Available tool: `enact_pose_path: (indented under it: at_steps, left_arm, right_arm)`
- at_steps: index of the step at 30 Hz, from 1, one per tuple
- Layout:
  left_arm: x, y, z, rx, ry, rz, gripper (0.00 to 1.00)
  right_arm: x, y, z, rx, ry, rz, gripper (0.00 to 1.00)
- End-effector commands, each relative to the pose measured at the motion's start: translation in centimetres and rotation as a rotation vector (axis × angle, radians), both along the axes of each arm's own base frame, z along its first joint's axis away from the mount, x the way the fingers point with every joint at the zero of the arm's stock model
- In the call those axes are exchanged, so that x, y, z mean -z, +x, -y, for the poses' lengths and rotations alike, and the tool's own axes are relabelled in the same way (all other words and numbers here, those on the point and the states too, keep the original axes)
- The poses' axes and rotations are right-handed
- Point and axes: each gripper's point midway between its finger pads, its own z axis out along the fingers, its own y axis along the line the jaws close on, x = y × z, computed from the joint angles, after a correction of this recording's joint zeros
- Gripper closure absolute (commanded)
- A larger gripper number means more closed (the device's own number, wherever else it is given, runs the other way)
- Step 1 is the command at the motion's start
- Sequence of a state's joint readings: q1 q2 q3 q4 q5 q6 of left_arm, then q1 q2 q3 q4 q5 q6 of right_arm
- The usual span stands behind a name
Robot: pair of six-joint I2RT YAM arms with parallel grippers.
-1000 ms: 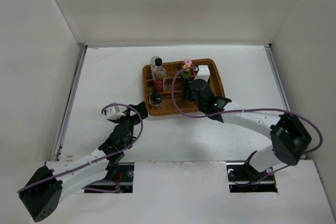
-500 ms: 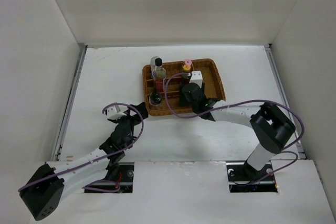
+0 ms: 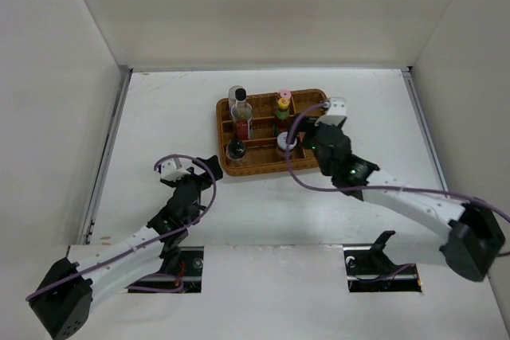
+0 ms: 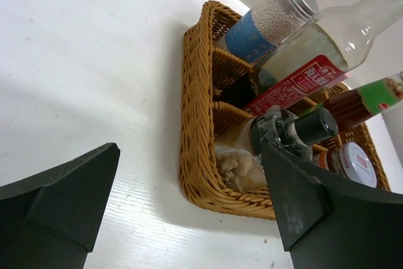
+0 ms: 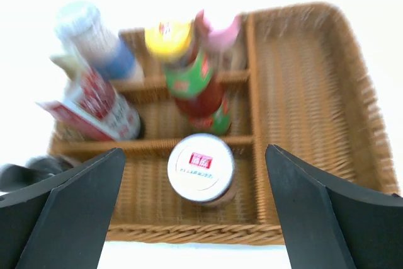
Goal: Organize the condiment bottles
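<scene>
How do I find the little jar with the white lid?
Look at the brown wicker tray. In its front row stands a short jar, right in front of the tall yellow-capped bottle. Only it has a flat white lid with red writing.

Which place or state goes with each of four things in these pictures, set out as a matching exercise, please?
Things:
1. white-lidded jar
2. yellow-capped bottle
3. left gripper
4. right compartment

Places or states:
A. empty
B. open
C. near row, middle compartment
D. compartment just behind the white-lidded jar

Pairs: 1-C, 2-D, 3-B, 4-A
</scene>
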State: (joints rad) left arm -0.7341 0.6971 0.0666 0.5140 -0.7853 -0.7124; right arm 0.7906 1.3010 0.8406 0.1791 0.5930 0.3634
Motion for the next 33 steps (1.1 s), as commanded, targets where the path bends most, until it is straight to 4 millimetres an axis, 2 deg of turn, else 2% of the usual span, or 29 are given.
enact_pose_path:
  at_steps: [1, 2, 7, 9, 11, 14, 17, 20, 27, 33]
  left_arm:
    - [-1.6, 0.4, -0.6, -0.028, 0.026, -0.016, 0.0]
    - [-1.1, 0.3, -0.9, -0.037, 0.038, -0.037, 0.0]
    - [0.2, 0.2, -2.0, -0.062, 0.078, -0.114, 0.0]
    - [0.5, 0.2, -2.5, -0.074, 0.072, -0.133, 0.0]
    - [0.5, 0.4, -2.7, -0.068, 0.071, -0.154, 0.0]
    - [0.4, 0.5, -2.4, -0.046, 0.079, -0.198, 0.0]
    - [0.5, 0.3, -1.4, 0.01, 0.066, -0.229, 0.0]
    - [-0.2, -0.1, -0.4, 0.064, 0.046, -0.224, 0.0]
    - [-1.5, -0.4, -0.7, 0.064, 0.027, -0.194, 0.0]
    - [-0.9, 0.0, -0.9, 0.043, 0.035, -0.204, 0.0]
  right_arm:
    - [-3.3, 0.0, 6.4, 0.195, 0.074, 0.131, 0.0]
    - [-3.1, -0.3, 8.9, 0.258, 0.106, 0.146, 0.0]
    - [0.2, -1.0, 16.6, 0.444, 0.23, 0.139, 0.0]
    - [1.6, -1.2, 18.6, 0.503, 0.277, 0.121, 0.0]
    - [2.8, -1.3, 19.7, 0.543, 0.341, 0.107, 0.0]
    - [4.5, -1.2, 20.6, 0.576, 0.374, 0.069, 0.0]
    - [5.3, -1.0, 20.9, 0.59, 0.371, 0.044, 0.0]
    - [5.2, -0.9, 20.7, 0.585, 0.372, 0.041, 0.0]
    - [4.3, -1.3, 20.8, 0.578, 0.397, 0.077, 0.0]
    - [4.7, -1.1, 20.8, 0.581, 0.392, 0.065, 0.0]
